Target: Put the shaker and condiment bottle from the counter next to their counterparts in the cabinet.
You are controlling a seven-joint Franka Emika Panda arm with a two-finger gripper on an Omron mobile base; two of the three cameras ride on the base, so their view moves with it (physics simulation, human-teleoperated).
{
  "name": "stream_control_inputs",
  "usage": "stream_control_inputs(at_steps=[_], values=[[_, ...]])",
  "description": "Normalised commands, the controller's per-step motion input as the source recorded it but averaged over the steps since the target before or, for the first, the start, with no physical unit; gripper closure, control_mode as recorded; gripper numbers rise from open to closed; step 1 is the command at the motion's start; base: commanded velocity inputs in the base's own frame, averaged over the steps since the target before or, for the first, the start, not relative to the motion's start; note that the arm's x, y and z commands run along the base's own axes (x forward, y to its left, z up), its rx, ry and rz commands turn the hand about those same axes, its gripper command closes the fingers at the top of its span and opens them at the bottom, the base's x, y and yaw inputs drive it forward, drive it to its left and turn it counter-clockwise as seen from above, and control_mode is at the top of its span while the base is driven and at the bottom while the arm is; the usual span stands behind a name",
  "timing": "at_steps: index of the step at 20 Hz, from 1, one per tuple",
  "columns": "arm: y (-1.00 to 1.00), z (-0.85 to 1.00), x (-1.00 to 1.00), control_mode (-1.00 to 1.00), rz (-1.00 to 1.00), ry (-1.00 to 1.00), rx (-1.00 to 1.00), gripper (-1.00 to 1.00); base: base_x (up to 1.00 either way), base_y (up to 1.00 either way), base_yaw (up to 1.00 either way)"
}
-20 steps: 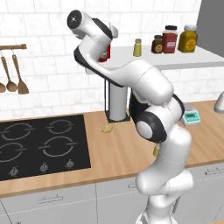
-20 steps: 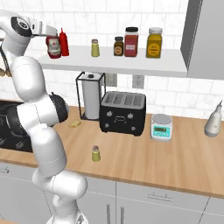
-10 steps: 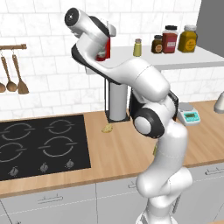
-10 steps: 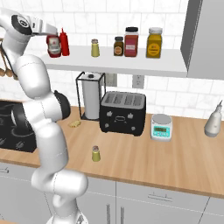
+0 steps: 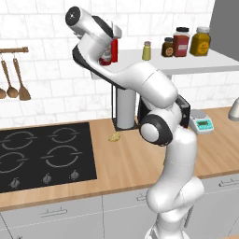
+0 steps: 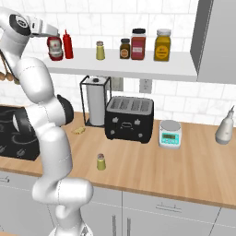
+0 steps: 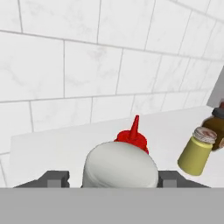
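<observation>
Left base view: gripper raised at the left end of the cabinet, closed around the condiment bottle; olive shaker and three jars further right.

Right base view: condiment bottle held at shelf level, just beside the squeeze bottle. Placement step apparently in hand; next, presumably, lowering until the base rests on the slab, then opening. Yellow shaker waiting on the surface, in front of the toaster; paper-towel holder and scale nearby.

Hand view: white cap between the fingers; squeeze bottle close behind, a likely knock-over risk.
</observation>
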Motion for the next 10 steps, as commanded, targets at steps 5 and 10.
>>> stream_control_inputs(at_steps=[5, 10], values=[[0.0, 0.0, -0.01, -1.0, 0.0, 0.0, 0.0, -1.0, 0.0, 0.0, 0.0], [0.09, 0.0, -0.42, -1.0, 0.01, -0.01, -0.01, -1.0, 0.0, 0.0, 0.0]])
